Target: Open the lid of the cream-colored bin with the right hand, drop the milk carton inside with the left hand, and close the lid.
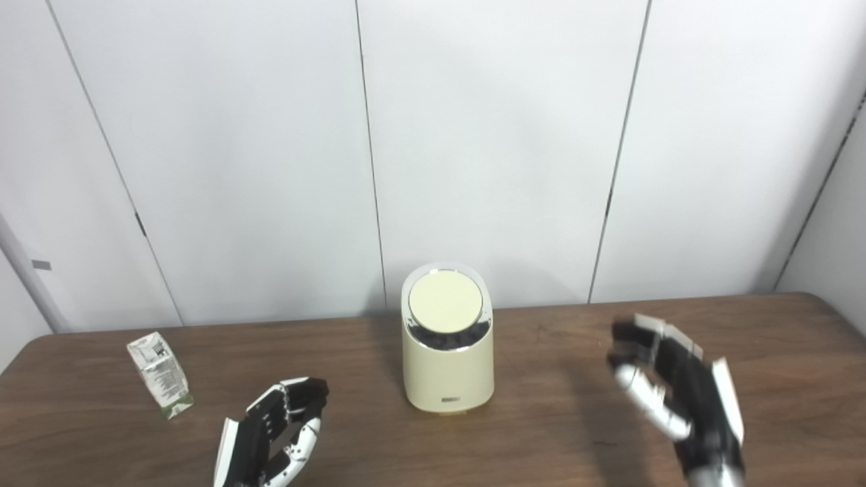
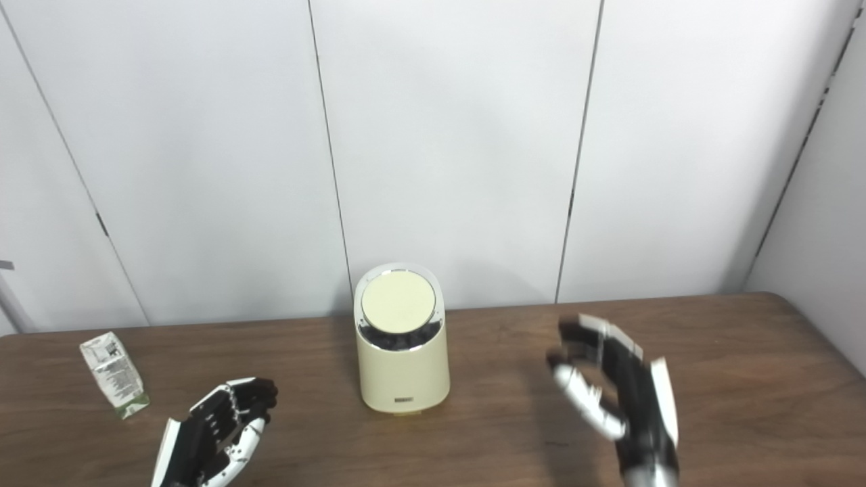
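Dark wood grain runs across the table (image 1: 528, 433), which fills the lower part of both views and ends at a wall of pale panels (image 1: 494, 135). Nearest, at about seven o'clock, the left hand (image 1: 274, 433) sits low over the wood, its fingers together and slightly curled around nothing. At about four o'clock the right hand (image 1: 670, 392) is raised above the table (its outline is blurred), fingers apart and likewise empty, palm turned toward the middle. Between the two hands and a little farther back stands the bin (image 1: 447, 368), a cream cylinder upright near the centre, well apart from either hand. Its round lid (image 1: 445, 302) lies shut, tilted toward the camera inside a shiny chrome ring (image 1: 450, 336). Out at nine o'clock the milk carton (image 1: 160, 373) stands on the wood, leaning a little, with white and green print on its sides, near the left hand but not touching it. Dark seams split the wall panels behind.
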Robot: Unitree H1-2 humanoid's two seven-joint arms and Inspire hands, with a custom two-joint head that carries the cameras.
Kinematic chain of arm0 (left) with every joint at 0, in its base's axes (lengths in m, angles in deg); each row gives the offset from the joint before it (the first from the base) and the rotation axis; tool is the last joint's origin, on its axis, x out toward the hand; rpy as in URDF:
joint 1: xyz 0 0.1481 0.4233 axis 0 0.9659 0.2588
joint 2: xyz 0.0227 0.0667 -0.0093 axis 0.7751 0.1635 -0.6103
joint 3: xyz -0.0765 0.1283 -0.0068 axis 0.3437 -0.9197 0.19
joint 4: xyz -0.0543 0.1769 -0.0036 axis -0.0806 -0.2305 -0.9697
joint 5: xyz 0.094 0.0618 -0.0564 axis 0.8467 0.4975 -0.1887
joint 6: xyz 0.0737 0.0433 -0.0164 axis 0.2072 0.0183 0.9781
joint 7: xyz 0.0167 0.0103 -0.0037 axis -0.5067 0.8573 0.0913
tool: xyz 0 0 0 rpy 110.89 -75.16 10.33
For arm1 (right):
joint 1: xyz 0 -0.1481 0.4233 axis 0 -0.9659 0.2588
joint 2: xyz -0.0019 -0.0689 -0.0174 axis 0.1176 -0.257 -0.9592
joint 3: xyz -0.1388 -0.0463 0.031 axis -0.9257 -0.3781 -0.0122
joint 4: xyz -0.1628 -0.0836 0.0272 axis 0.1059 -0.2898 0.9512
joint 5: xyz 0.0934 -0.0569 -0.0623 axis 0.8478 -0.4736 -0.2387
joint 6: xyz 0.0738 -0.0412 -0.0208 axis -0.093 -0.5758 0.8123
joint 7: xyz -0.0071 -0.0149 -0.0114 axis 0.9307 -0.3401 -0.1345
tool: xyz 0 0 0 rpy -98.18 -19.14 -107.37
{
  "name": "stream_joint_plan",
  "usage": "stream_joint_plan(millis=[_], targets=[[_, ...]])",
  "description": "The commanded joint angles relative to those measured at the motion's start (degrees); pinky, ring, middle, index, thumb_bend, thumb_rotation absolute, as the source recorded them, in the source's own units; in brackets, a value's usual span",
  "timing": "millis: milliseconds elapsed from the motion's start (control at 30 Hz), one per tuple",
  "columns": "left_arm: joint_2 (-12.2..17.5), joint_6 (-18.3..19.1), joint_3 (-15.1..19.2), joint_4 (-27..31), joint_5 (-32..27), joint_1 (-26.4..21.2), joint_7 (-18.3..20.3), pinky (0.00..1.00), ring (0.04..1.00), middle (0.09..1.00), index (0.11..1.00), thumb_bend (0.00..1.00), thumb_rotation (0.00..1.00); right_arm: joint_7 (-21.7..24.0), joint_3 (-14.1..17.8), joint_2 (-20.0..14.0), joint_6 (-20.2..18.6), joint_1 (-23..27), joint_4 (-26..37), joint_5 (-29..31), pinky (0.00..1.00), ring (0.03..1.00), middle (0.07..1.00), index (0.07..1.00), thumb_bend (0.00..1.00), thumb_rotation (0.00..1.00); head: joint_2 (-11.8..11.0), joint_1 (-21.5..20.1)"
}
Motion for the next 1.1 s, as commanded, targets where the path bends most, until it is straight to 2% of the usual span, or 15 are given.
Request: stream_joint_plan(millis=[0,67,133,200,267,300,400,467,600,667,800,900,1067], targets=[[-0.36,-1.71,-0.24,-1.43,0.36,-0.31,-0.98,0.58,0.646,0.656,0.656,0.19,0.19,2.25,-0.26,-1.37,-2.89,3.83,2.80,1.47,0.75,0.809,0.809,0.797,0.56,0.64,-0.02,0.12],[-0.50,-1.79,-0.31,-1.70,-0.05,-0.45,-0.97,0.58,0.648,0.658,0.655,0.19,0.18,4.46,-0.91,-2.75,-6.86,6.95,3.67,1.66,0.84,0.888,0.883,0.873,0.61,0.70,-0.12,0.17],[-0.46,-2.46,-0.45,-2.18,0.10,-0.52,-1.13,0.59,0.651,0.660,0.656,0.19,0.19,6.23,-2.09,-4.24,-10.55,9.94,4.39,-0.12,0.90,0.944,0.942,0.935,0.62,0.79,-0.23,0.28],[-0.44,-2.56,-0.62,-2.18,0.20,-0.40,-1.13,0.59,0.652,0.663,0.659,0.19,0.19,7.36,-3.33,-4.92,-15.33,12.89,5.68,-2.00,0.91,0.965,0.965,0.957,0.61,0.86,-0.19,0.41],[-0.58,-2.01,-0.68,-1.78,0.28,-0.22,-1.20,0.59,0.653,0.665,0.662,0.19,0.19,8.36,-4.74,-5.66,-19.17,15.64,6.60,-3.98,0.91,0.979,0.981,0.976,0.64,0.90,-0.16,0.55],[-0.65,-1.93,-0.70,-1.67,0.31,-0.17,-1.27,0.59,0.652,0.665,0.661,0.19,0.20,8.97,-5.75,-6.26,-21.00,17.30,6.74,-5.60,0.92,0.992,0.995,0.994,0.68,0.93,-0.07,0.76],[-0.89,-1.45,-0.83,-1.20,0.47,-0.02,-1.38,0.59,0.652,0.665,0.661,0.19,0.20,10.60,-8.08,-6.92,-24.89,22.06,5.52,-9.84,0.90,0.991,1.000,0.994,0.67,0.93,-0.05,1.09],[-1.08,-0.59,-0.99,-0.52,0.35,0.19,-1.22,0.60,0.656,0.671,0.663,0.20,0.20,12.32,-8.37,-6.03,-25.48,24.91,2.92,-12.30,0.82,0.941,0.975,0.980,0.69,0.85,-0.05,1.25],[-1.37,-0.60,-1.19,-0.28,0.72,0.33,-1.52,0.59,0.654,0.669,0.664,0.19,0.19,14.72,-8.54,-4.10,-25.55,28.72,-1.81,-15.14,0.79,0.927,0.968,0.966,0.75,0.72,0.03,1.41],[-1.47,-0.77,-1.19,-0.50,0.73,0.27,-1.63,0.58,0.653,0.668,0.664,0.20,0.20,14.02,-9.88,-3.99,-25.51,30.34,-4.93,-16.61,0.79,0.918,0.960,0.952,0.80,0.65,-0.02,1.45],[-1.75,-0.73,-1.33,-0.50,1.20,0.17,-1.94,0.58,0.653,0.666,0.662,0.20,0.20,12.93,-12.82,-4.34,-25.21,32.59,-9.91,-20.11,0.75,0.890,0.943,0.943,0.83,0.60,0.02,1.78],[-2.29,-1.48,-1.41,-1.22,1.54,-0.09,-2.49,0.59,0.649,0.664,0.657,0.20,0.20,12.33,-14.54,-3.62,-25.41,34.55,-15.35,-22.57,0.68,0.846,0.911,0.937,0.87,0.47,-0.13,2.35],[-2.86,-0.80,-1.52,-0.91,2.65,-0.13,-3.04,0.60,0.655,0.663,0.656,0.20,0.20,10.86,-16.16,-3.17,-24.05,35.69,-20.77,-24.09,0.67,0.844,0.930,0.939,0.89,0.43,-0.05,2.81]])
